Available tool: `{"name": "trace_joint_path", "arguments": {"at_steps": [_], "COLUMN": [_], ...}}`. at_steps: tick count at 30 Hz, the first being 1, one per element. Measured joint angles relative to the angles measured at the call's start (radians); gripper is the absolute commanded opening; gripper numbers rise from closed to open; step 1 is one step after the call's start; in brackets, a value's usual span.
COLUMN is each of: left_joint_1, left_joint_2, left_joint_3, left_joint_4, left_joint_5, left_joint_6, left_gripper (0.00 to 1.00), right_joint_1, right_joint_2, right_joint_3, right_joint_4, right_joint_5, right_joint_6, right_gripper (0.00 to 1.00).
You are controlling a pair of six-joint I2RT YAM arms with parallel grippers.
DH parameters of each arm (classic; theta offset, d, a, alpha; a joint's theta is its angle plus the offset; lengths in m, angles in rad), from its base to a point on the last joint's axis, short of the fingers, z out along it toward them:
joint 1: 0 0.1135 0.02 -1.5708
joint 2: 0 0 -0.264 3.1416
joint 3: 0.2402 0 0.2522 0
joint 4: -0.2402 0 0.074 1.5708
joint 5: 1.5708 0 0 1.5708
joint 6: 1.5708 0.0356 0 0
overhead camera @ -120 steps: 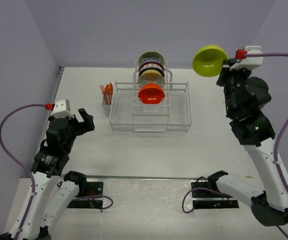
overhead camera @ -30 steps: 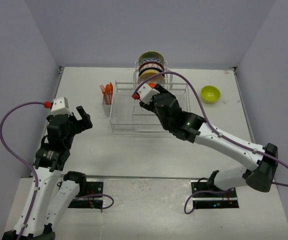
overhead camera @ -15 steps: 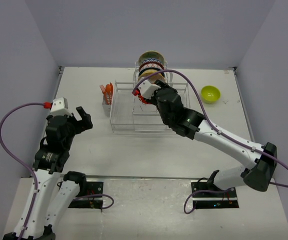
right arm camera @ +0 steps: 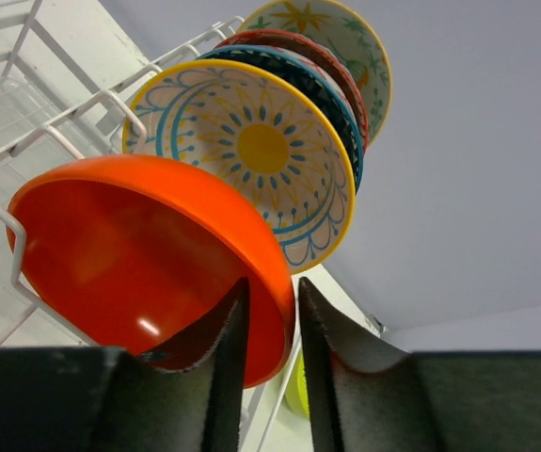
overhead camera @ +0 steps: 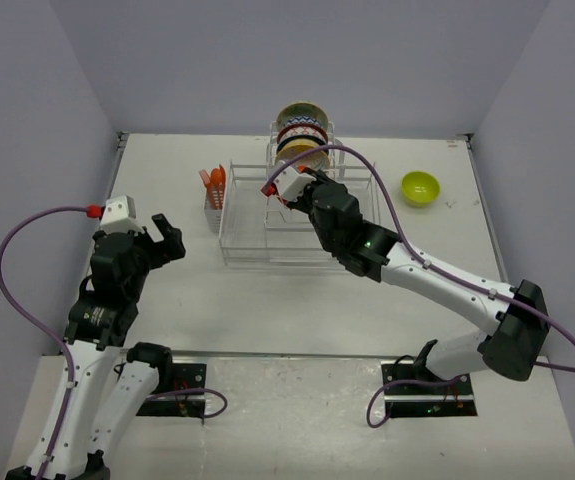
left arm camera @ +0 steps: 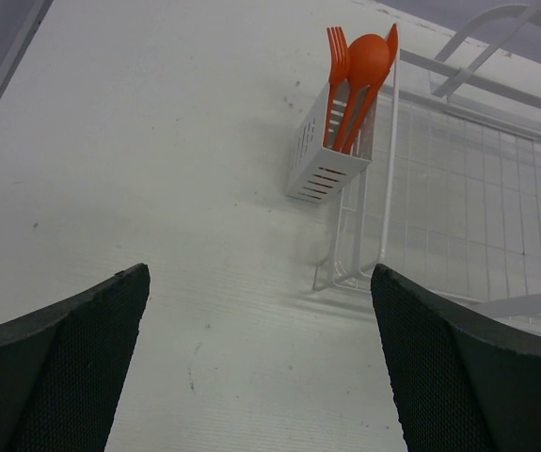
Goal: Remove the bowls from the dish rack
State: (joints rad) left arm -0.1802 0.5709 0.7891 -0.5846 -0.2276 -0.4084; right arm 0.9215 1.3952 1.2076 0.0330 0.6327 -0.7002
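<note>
The white wire dish rack [overhead camera: 252,238] stands mid-table. My right gripper [overhead camera: 285,193] reaches into its central row. In the right wrist view its jaws [right arm camera: 270,311] straddle the rim of the orange bowl [right arm camera: 129,245], one finger inside and one outside, closing onto it. Behind it several patterned bowls stand upright in the slots [overhead camera: 302,128]: a yellow-rimmed one [right arm camera: 251,151], a dark blue-rimmed one [right arm camera: 338,105], a red-patterned one [right arm camera: 279,38] and a cream one with an orange flower [right arm camera: 345,38]. The lime-green bowl [overhead camera: 420,187] sits on the table right of the rack. My left gripper [overhead camera: 167,238] is open and empty.
Orange utensils stand in the white cutlery holder [left arm camera: 331,141] on the rack's left side [overhead camera: 213,195]. The left wrist view shows the rack's left corner [left arm camera: 359,273] ahead of the open fingers [left arm camera: 458,377]. Walls close the table at the back and on both sides.
My right arm set the lime-green bowl down at the right, then swung left to the rack. Over the last second it settled its jaws over the orange bowl's rim. The left arm has not moved.
</note>
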Motion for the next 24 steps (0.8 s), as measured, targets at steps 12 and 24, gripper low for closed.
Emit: {"name": "trace_joint_path", "arguments": {"at_steps": [12, 24], "left_joint_1": [0.000, 0.000], "left_joint_2": [-0.002, -0.002], "left_joint_3": [0.000, 0.000], "left_joint_4": [0.000, 0.000], "left_joint_5": [0.003, 0.009], "left_joint_6": [0.000, 0.000], "left_gripper": [1.00, 1.00], "right_joint_1": [-0.009, -0.009], "right_joint_2": [-0.009, -0.032], "right_joint_3": [-0.064, -0.127], "right_joint_4": [0.122, 0.216], "right_joint_5": [0.003, 0.005], "right_joint_6": [-0.016, -0.038], "right_gripper": [0.05, 0.00]}}
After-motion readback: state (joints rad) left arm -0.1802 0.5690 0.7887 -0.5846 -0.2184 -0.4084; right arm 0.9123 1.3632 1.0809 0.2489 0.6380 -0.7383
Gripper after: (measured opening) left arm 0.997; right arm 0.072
